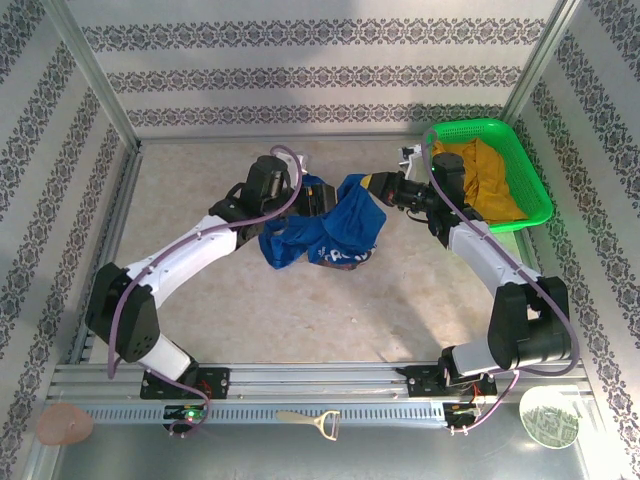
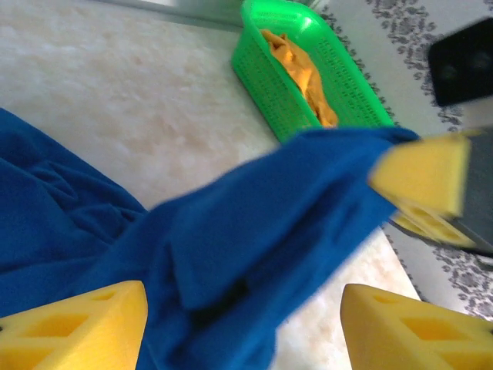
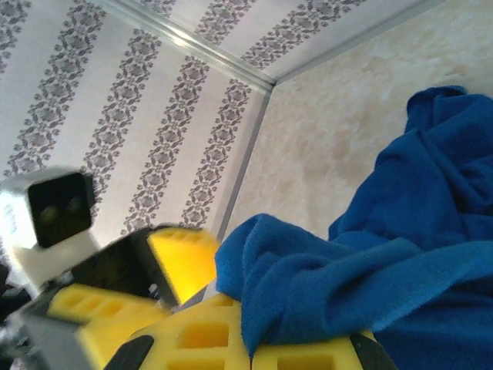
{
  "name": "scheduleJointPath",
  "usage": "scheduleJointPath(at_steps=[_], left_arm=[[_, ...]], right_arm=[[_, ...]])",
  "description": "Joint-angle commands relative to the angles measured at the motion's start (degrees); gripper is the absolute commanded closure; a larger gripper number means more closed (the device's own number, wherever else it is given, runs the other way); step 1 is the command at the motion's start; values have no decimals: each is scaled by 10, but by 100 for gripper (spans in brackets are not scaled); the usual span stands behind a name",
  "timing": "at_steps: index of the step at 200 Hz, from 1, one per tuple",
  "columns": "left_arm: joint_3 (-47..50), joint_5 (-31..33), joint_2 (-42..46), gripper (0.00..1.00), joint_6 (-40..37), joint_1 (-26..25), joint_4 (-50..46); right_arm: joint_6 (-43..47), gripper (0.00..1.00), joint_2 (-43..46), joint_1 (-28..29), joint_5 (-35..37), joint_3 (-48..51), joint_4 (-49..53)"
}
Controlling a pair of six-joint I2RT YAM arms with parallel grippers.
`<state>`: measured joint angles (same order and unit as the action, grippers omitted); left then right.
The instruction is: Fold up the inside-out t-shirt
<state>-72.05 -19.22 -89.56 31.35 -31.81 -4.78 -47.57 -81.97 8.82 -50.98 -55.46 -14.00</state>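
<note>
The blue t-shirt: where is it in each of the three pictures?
Top external: t-shirt bunched at the middle of the picture.
Left wrist: t-shirt across the lower middle, rising rightward.
Right wrist: t-shirt on the right half, a fold pinched in the right arm's fingers.
Shared landmark: the beige table under it.

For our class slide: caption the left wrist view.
Open left hand straddles the blue t-shirt, pinched by the right hand; green basket behind.

You're seeing the inside-out t-shirt showing as soft, matt, fuzzy cloth; the basket is gleaming as glossy plastic mesh, the table looking smooth and matt.
</note>
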Motion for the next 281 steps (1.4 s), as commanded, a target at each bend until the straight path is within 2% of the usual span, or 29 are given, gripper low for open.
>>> scheduleJointPath(at_steps=[1, 46, 125, 149, 155, 162, 178, 190, 232, 268, 276, 281], left_arm=[[-30, -13, -29, 33, -38, 9, -18], [-49, -75, -67, 33, -50, 8, -10], [-123, -57, -159, 32, -43, 6, -17], [-145, -85, -178, 34, -39, 6, 1], [-148, -99, -180, 36, -36, 6, 12], [-151, -122, -185, 45, -31, 6, 24], [-161, -179, -192, 81, -17, 7, 44], [-155, -204, -190, 100, 1, 9, 59], [-71, -254, -134, 100, 106, 40, 179], [-41, -307, -106, 100, 188, 49, 266], [-34, -311, -104, 100, 214, 49, 299], [-28, -311, -103, 100, 230, 48, 320]], right_arm=[[17, 100, 16, 8, -35, -16, -15], [19, 100, 11, 8, -47, -36, -10], [17, 100, 22, 8, -66, -37, -2], [19, 100, 30, 5, -60, -22, 1], [19, 100, 32, 5, -59, -19, 1], [19, 100, 32, 3, -58, -16, 0], [21, 100, 29, -2, -54, -10, -1], [25, 100, 25, -6, -49, -6, -1], [28, 100, -8, -16, -5, 10, -3], [7, 100, -77, -14, 60, -4, -2], [1, 81, -94, -13, 74, -11, -1], [-2, 65, -104, -14, 83, -16, 3]])
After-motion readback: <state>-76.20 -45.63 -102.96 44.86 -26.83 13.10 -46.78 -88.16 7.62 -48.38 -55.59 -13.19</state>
